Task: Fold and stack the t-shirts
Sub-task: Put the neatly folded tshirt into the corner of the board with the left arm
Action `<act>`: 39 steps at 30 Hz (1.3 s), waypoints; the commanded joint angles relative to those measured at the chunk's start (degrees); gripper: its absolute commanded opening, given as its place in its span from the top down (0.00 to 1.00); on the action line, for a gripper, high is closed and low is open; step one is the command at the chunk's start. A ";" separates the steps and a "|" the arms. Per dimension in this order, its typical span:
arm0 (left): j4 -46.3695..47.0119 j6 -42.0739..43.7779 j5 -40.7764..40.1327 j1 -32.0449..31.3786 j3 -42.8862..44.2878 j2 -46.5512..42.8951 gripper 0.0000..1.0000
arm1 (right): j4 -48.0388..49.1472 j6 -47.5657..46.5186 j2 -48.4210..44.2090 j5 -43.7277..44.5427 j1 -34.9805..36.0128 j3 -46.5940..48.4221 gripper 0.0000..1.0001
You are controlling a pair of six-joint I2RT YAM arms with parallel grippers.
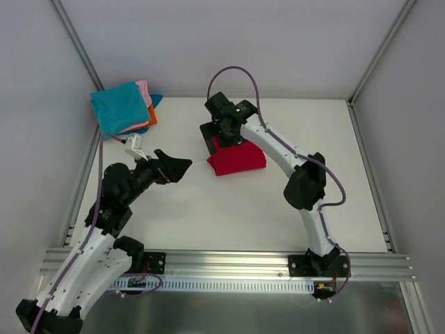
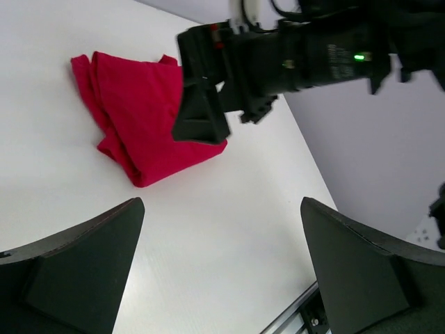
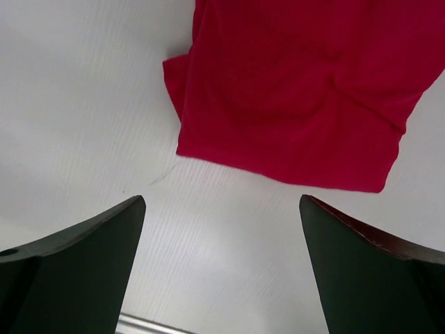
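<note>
A bright red t-shirt (image 1: 238,158) lies folded in a compact bundle at the table's middle. In the left wrist view the red t-shirt (image 2: 139,111) is ahead of the fingers, with the right arm's gripper (image 2: 201,104) over its far edge. In the right wrist view the red t-shirt (image 3: 299,90) lies just beyond the fingertips. My right gripper (image 1: 221,136) hovers open above the shirt's back-left edge, holding nothing. My left gripper (image 1: 181,170) is open and empty, to the left of the shirt and apart from it. A stack of folded t-shirts (image 1: 124,108) with teal on top sits in the back-left corner.
White walls with metal frame posts (image 1: 76,49) enclose the table on three sides. An aluminium rail (image 1: 229,264) runs along the near edge and carries both arm bases. The right arm's elbow (image 1: 306,182) stands over the table's right half.
</note>
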 commanded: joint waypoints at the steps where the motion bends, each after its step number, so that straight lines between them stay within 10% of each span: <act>1: -20.93 4.88 -4.89 -0.10 2.49 -6.30 0.01 | -8.36 -0.89 10.15 8.16 1.36 8.99 0.00; 23: -23.50 5.33 -2.69 -0.19 -1.28 -11.06 0.01 | 1.03 3.86 19.50 0.34 2.42 5.85 0.01; 27: -24.29 5.85 -3.22 -0.10 -1.20 -11.32 0.01 | 2.44 3.94 20.65 -1.24 2.33 3.30 0.40; 35: -24.82 5.94 -3.92 -0.19 -1.72 -11.41 0.01 | 4.64 5.53 21.00 -1.16 2.42 -0.83 0.42; 39: -23.59 5.68 -4.01 -0.19 -2.95 -10.71 0.01 | 5.52 5.70 20.56 -1.25 2.42 -2.59 0.87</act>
